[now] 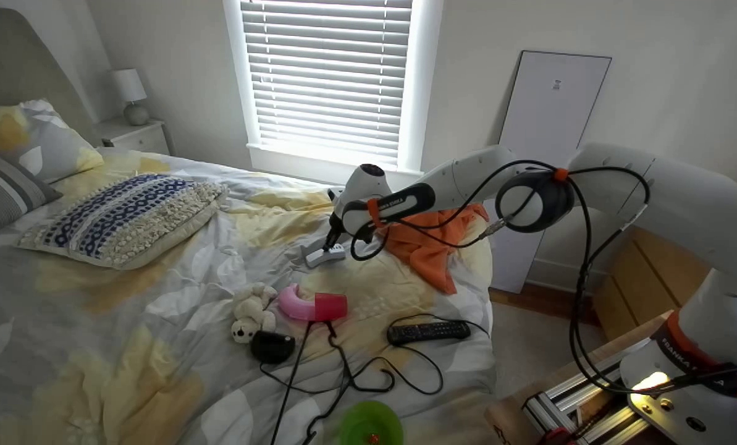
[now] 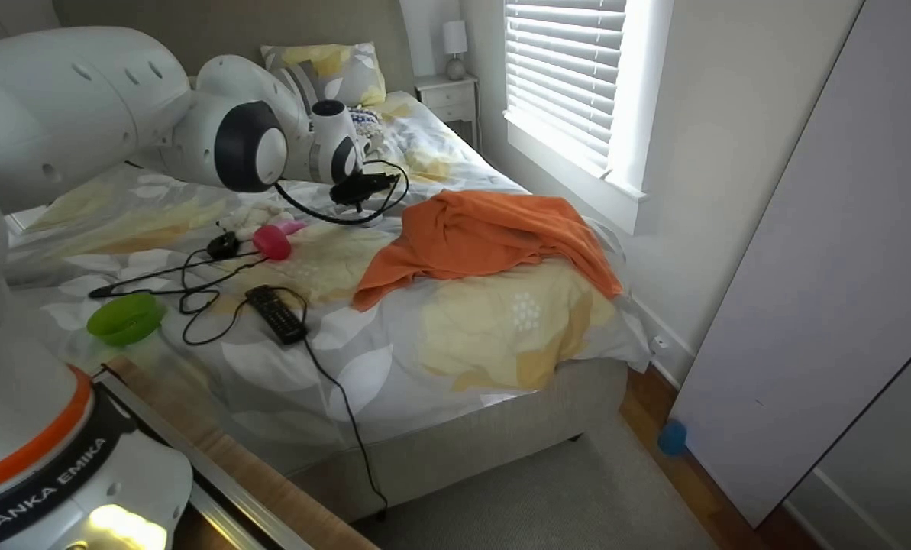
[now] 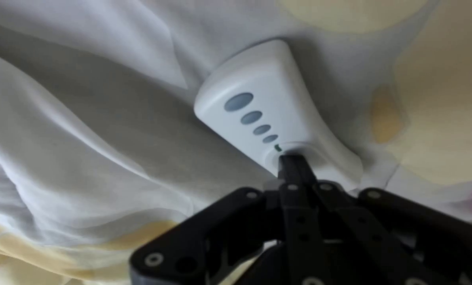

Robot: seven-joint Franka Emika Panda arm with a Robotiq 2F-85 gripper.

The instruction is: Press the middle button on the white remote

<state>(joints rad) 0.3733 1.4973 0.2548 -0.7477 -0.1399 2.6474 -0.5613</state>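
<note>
Bed surface [image 1: 176, 358] carries the white remote [image 3: 287, 114]; my hand [image 3: 294, 161], tips together, empty, overlies its round pad [image 3: 314, 157], lengthwise beyond the oval buttons [image 3: 251, 117].

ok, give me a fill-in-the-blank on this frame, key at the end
In the wrist view, the white remote shows ____ oval buttons.
Open or shut, the gripper is ____.
The rumpled cloth is coloured ____.
The bowl is coloured ____.
Missing words: four; shut; orange; green.
</note>
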